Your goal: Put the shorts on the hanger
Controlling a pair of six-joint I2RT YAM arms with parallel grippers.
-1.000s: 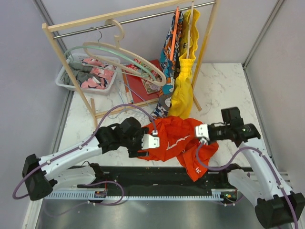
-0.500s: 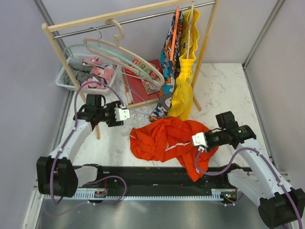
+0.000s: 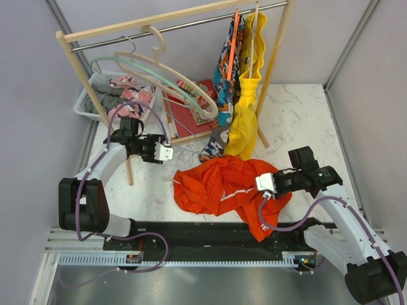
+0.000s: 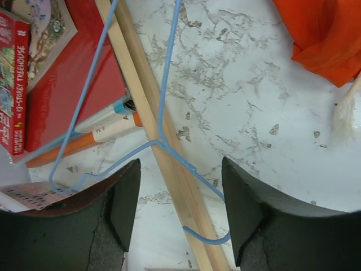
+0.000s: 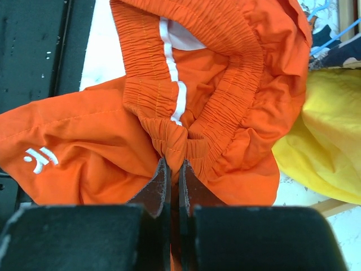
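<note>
The orange-red shorts (image 3: 219,187) lie crumpled on the marble table in front of the rack. My right gripper (image 3: 262,184) is shut on a fold of their gathered waistband (image 5: 175,144), next to a white stripe. The light-blue hanger (image 4: 168,79) lies flat on the table across the rack's wooden base bar (image 4: 144,107), its hook (image 4: 208,240) towards my wrist. My left gripper (image 4: 179,169) hangs open over the hanger's neck, one finger on each side, pinching nothing. In the top view that gripper (image 3: 166,152) sits by the rack's left post. A corner of the shorts (image 4: 327,34) shows in the left wrist view.
The wooden rack (image 3: 95,108) carries beige hangers and a teal hanger (image 3: 159,73) on its rail. A yellow garment (image 3: 245,121) and a patterned garment (image 3: 226,63) hang at the right. A white basket (image 3: 86,108) of clothes and red books (image 3: 187,114) lie behind the base bar.
My left gripper moved away from the shorts, swung left and back to the rack's base, and its jaws have narrowed over the blue hanger. The right gripper barely moved, still holding the shorts.
</note>
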